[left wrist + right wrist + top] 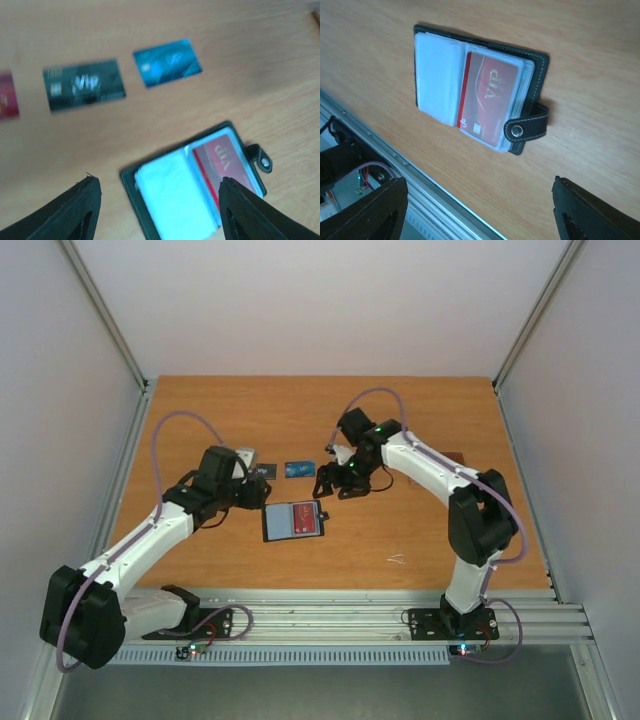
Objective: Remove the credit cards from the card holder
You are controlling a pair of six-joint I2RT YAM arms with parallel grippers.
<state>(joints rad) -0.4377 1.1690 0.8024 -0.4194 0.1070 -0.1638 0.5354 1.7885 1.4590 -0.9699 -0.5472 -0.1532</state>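
Card holder [437,75] lies open, strap [527,127] sticking out beside the red card [490,97].

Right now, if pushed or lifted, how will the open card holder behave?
Card holder probably slides rather than tips: it lies flat on the smooth table. Pockets look floppy, so lifting one edge may fold it. Thin, so likely light.

Brown wooden table [300,410] enclosed by plain white walls [320,300], metal rail [330,615] along its near edge.
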